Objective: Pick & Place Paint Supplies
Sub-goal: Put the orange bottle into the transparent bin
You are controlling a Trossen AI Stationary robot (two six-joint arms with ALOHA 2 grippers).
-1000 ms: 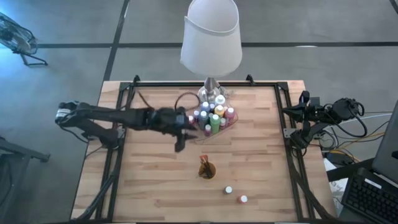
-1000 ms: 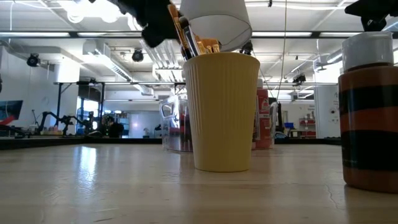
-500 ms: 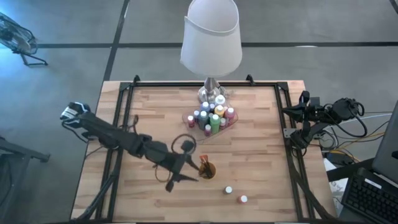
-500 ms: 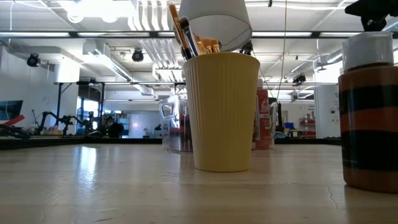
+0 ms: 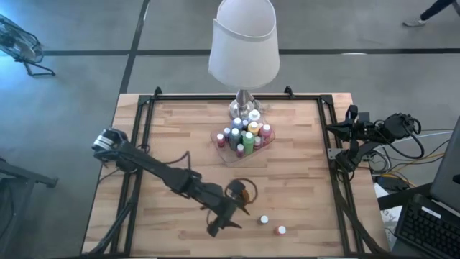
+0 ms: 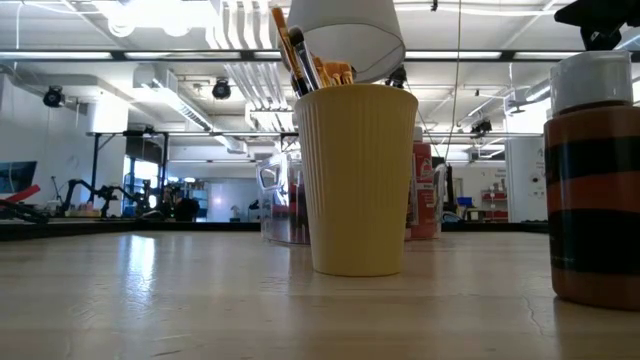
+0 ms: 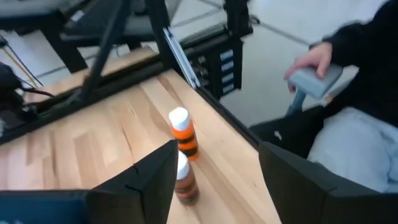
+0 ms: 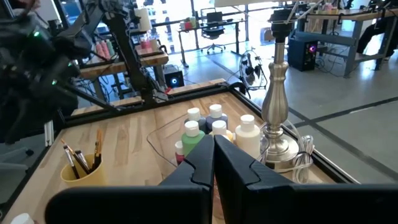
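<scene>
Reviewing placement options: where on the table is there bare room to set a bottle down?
Bare wood along the table's right side and in its near-left corner. Crowded: the bottle cluster by the lamp base, and around the cup, the left hand and two loose bottles.

A pale wooden plank table (image 5: 172,137) with a black metal frame is carrying a white-shaded silver lamp (image 5: 244,108) at its far edge; a clear plastic tray (image 5: 218,138) of small white-capped paint bottles (image 5: 243,134) is sitting just before it; a yellow ribbed cup (image 5: 243,192) holding dark-handled brushes (image 6: 298,55) is standing nearer; two loose white-capped bottles (image 5: 272,225) are standing beyond it.
</scene>
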